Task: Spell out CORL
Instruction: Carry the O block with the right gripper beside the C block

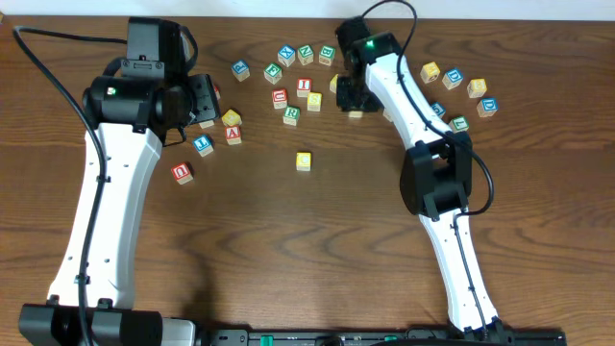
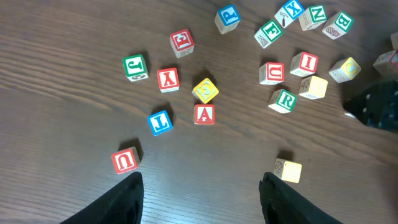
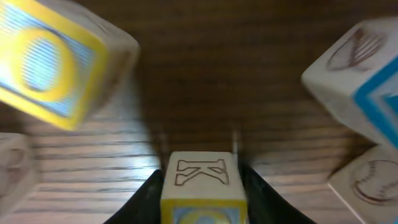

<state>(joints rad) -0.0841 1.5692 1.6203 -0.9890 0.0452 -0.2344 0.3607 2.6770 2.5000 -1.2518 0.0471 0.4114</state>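
Wooden letter blocks lie scattered across the back of the table. A green R block sits beside a red block with a U. A lone yellow block lies nearer the middle. My right gripper is closing on a yellow-edged block with an outlined K on its facing side, low over the table. A yellow and blue O block sits close on its left. My left gripper is open and empty above bare wood.
Near the left gripper lie a red U block, a blue T block and a red A block. More blocks lie at the back right. A blue-edged block stands close to the right of the K block.
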